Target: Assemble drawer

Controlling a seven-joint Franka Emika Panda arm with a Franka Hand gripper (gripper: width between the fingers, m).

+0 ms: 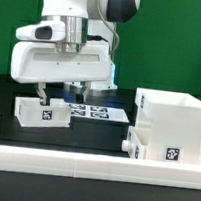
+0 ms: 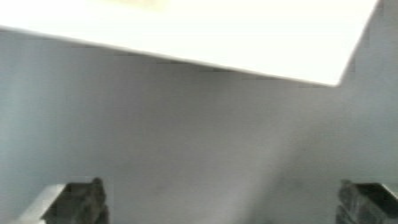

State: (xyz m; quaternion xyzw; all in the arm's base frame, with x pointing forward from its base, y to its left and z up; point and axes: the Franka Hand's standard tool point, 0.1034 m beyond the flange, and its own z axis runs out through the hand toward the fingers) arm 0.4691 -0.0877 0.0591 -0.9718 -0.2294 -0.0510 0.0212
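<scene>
The small white drawer looks light, stiff and smooth-sided, so I judge a pinch across two thin opposite walls the safest hold. It sits on the dark tabletop, well apart from the white case on the exterior view's right. The jaws hang just beside it, spread wide and empty
</scene>
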